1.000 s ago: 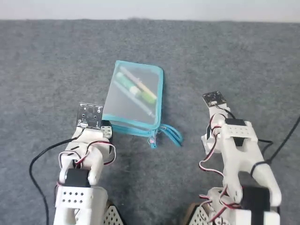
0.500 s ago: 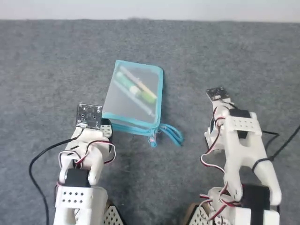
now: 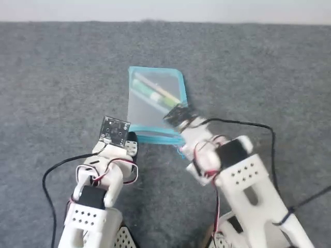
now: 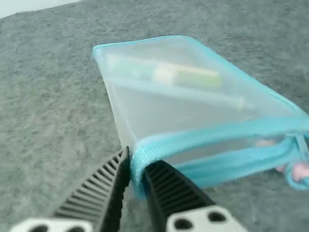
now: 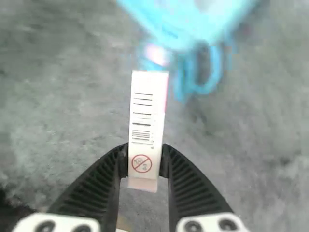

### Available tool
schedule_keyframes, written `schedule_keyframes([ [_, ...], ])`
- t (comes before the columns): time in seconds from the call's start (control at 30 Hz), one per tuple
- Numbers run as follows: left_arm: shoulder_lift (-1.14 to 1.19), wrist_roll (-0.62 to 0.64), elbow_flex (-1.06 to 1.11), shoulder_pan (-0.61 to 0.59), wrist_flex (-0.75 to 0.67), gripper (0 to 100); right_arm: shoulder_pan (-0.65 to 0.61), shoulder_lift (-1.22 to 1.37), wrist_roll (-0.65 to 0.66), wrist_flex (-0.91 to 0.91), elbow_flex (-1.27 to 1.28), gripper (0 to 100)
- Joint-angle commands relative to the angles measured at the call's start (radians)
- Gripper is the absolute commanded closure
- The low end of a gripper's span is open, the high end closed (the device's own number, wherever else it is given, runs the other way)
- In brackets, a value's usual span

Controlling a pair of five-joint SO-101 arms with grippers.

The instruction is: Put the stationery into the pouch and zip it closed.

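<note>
**Teal-edged pouch partly filled; zip not yet closed**

Green and white pens [image 3: 154, 96] are being held inside the translucent pouch [image 3: 155, 106], which is lying on the grey mat [image 3: 62, 67] just ahead of both arms; a corner of its mouth is being pinched by the left gripper [image 4: 136, 163], jaws narrow on the teal edging; a white labelled piece [image 5: 146, 121] is being clamped by the right gripper [image 5: 144, 152] near that mouth; by judgement, this piece is being left to insert, and the zip, its tapes apart, to close.
</note>
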Motion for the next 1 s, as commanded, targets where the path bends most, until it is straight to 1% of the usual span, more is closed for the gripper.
schedule_keyframes([
  [0.0,-0.003,0.017,-0.022,0.055,-0.035,99,-0.079,-0.044,0.009,-0.015,-0.071,99.1],
  [0.13,-0.009,0.017,-0.022,0.112,-0.020,99,-0.116,0.004,0.008,-0.031,-0.135,99.1],
  [0.3,-0.009,0.017,-0.022,0.121,-0.020,99,-0.113,0.223,0.006,-0.033,-0.272,99.1],
  [0.6,-0.009,0.017,-0.022,0.117,-0.020,99,-0.110,0.581,-0.115,-0.022,-0.574,99.1],
  [0.7,-0.009,0.017,-0.022,0.121,-0.020,99,-0.087,0.680,-0.163,-0.022,-0.655,99.1],
  [0.87,-0.009,0.017,-0.022,0.123,-0.020,99,-0.012,0.822,-0.213,-0.022,-0.801,99.0],
  [0.97,-0.009,0.017,-0.022,0.123,-0.020,99,0.002,0.869,-0.233,-0.018,-0.875,98.5],
])
